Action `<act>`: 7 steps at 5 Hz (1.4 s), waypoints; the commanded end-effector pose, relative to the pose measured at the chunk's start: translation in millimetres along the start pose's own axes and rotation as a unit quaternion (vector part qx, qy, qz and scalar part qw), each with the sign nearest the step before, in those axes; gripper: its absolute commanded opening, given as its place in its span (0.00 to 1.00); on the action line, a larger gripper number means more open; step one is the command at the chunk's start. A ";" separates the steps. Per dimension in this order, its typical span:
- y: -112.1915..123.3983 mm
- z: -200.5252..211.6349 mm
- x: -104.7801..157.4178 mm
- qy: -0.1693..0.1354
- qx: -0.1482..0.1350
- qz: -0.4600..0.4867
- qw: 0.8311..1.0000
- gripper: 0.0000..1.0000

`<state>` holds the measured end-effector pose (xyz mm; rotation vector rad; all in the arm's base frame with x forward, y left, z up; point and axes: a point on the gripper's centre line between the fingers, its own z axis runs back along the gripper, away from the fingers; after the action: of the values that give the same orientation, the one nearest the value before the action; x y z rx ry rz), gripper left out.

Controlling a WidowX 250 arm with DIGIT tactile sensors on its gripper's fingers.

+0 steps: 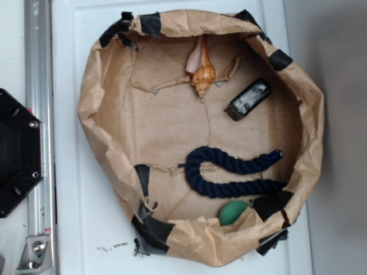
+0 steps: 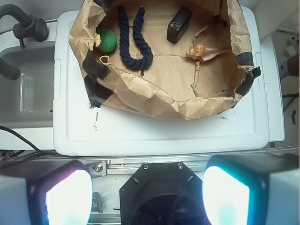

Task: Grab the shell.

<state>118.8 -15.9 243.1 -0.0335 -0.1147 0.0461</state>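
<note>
Seen from the exterior camera, the shell [image 1: 202, 67] lies near the top centre of the frame, inside a crumpled brown paper basin [image 1: 97, 114] taped at its rim, its long axis running nearly straight up and down the picture: pale flared lip toward the top edge, ribbed orange body and pointed tip toward the middle. A black block [image 1: 248, 98] sits apart to its right; a coil of navy rope [image 1: 229, 172] and a green ball [image 1: 233, 211] occupy the lower right. No gripper appears in this view. In the wrist camera, the gripper [image 2: 147, 197] fills the bottom edge, its two pale pads spread wide with nothing between them. From there the shell [image 2: 202, 50] lies well away toward the upper right of the frame, beyond the basin's near wall, its axis almost horizontal with the tip pointing left. Reaching it likely means travelling forward and right over that wall.
</note>
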 end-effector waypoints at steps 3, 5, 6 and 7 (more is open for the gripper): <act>25.1 -59.0 83.9 -0.097 0.050 0.202 0.973 1.00; 66.9 -123.4 120.4 -0.142 0.014 0.444 0.884 1.00; 88.6 -170.6 128.0 -0.126 0.033 0.502 0.855 1.00; 110.2 -198.9 125.9 -0.102 0.052 0.547 0.829 1.00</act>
<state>267.5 72.4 50.8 0.0319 -0.2639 1.1407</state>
